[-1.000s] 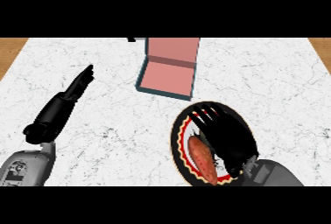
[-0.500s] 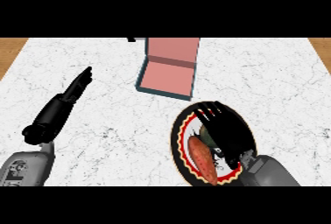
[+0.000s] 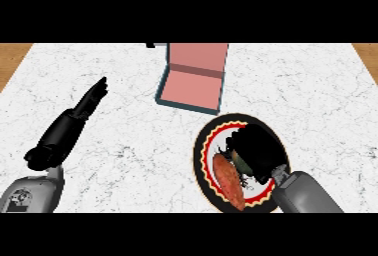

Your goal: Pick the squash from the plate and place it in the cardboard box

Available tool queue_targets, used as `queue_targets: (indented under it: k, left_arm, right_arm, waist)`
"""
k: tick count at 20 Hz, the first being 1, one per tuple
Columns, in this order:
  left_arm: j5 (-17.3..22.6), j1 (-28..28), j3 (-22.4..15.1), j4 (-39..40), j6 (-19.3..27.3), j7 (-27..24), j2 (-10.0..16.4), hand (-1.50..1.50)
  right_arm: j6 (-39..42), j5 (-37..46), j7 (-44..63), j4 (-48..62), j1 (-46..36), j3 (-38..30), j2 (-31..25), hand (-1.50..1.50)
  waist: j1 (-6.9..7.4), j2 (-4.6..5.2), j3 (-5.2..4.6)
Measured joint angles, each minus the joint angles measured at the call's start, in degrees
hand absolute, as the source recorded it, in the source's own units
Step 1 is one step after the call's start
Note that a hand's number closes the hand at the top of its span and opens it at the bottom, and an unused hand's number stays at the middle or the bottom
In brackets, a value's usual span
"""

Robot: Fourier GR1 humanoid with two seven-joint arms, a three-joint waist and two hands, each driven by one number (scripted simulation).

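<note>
On the plate [image 3: 201, 155] near the tabletop's [image 3: 310, 90] front edge, squash [image 3: 227, 180] lies under our right hand [image 3: 255, 150]; grip we cannot tell. Left hand [image 3: 88, 102] straight, open. Cardboard box [image 3: 193, 85] just past plate's rim.

Seen from head height above the near side of the bench [image 3: 310, 90], looking steeply down and forward across its top. Close framing: cardboard box [image 3: 190, 90] near the upper edge, grey forearms [image 3: 306, 195] entering below the box from the lower edge.
</note>
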Motion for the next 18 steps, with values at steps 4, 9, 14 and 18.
queue_targets:
  k: [4, 9, 14, 18]
  left_arm:
    - [-0.6, -0.9, 0.2, 0.7, 0.0, 0.3, -0.5, 0.0]
    - [-0.4, -2.8, 0.1, 1.5, -0.8, 0.6, -0.8, 0.0]
    - [-0.7, -4.5, -1.4, 2.1, -1.7, -0.4, -1.4, 0.0]
    - [-1.1, -6.5, -1.7, 3.8, -1.5, -0.2, -1.9, 0.0]
  right_arm:
    - [-5.8, 2.5, -3.3, 1.8, -0.2, 0.4, 0.6, 1.5]
    - [-4.4, 1.4, -2.9, 4.4, -4.9, 5.2, 8.1, 1.5]
    - [-4.2, -8.9, -1.0, 8.1, -11.7, 12.3, 13.2, 1.5]
    - [-9.5, -16.9, 1.9, 9.5, -18.7, 16.5, 14.6, 1.5]
  waist:
    - [-0.06, -0.07, -0.06]
    - [1.33, 0.2, -0.12]
    - [5.21, 1.06, 0.01]
    - [5.77, 1.1, 0.04]
